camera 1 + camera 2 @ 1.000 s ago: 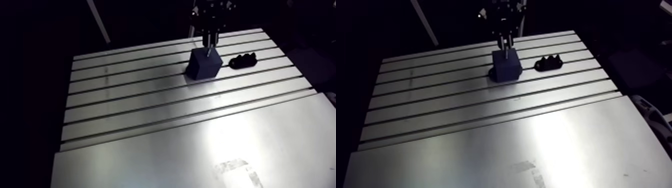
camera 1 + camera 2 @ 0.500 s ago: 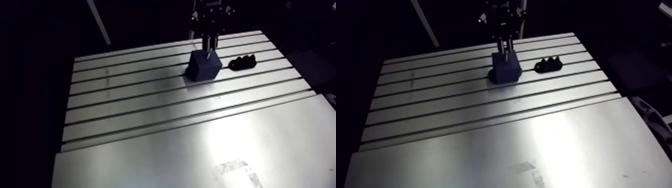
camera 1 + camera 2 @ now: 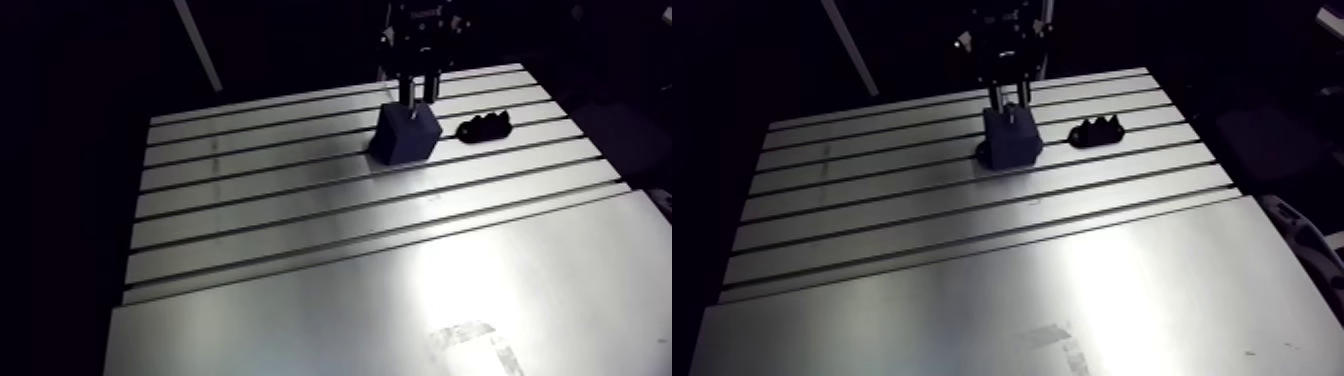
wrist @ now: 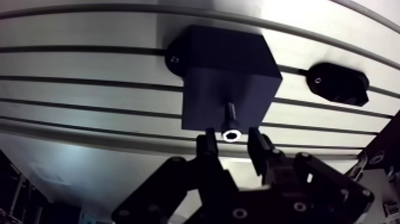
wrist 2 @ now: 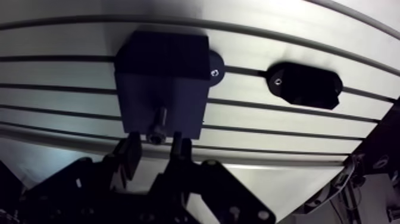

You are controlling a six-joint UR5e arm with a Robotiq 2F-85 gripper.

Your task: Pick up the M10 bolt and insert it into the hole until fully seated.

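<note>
The M10 bolt point(image 4: 230, 122) stands in the hole in the top of the dark block point(image 4: 226, 65), socket head up. A stretch of shank shows between head and block, so I judge it started but not seated. The block sits toward the far side of the slotted aluminium table point(image 3: 300, 215), with a black notched holder point(image 3: 485, 125) just to its right and apart from it.

In the wrist view the gripper point(image 4: 232, 142) hangs directly above the bolt. Its 2 fingers point(image 4: 206, 143) are parted a little wider than the head, with a sliver of gap on each side, so it is narrowly open and holding nothing.

The risks come from that half-in state:
- If the arm leaves now, the bolt stays proud and the task is unfinished.
- If the arm presses down with the fingers parted like this, they would pass either side of the head and push nothing.
- A regrip or push that is slightly off-axis could cock the shank in the bore and jam it.
- A finger brushing the head during a sideways move could tip the bolt or drag it out, since only the hole steadies it.
</note>
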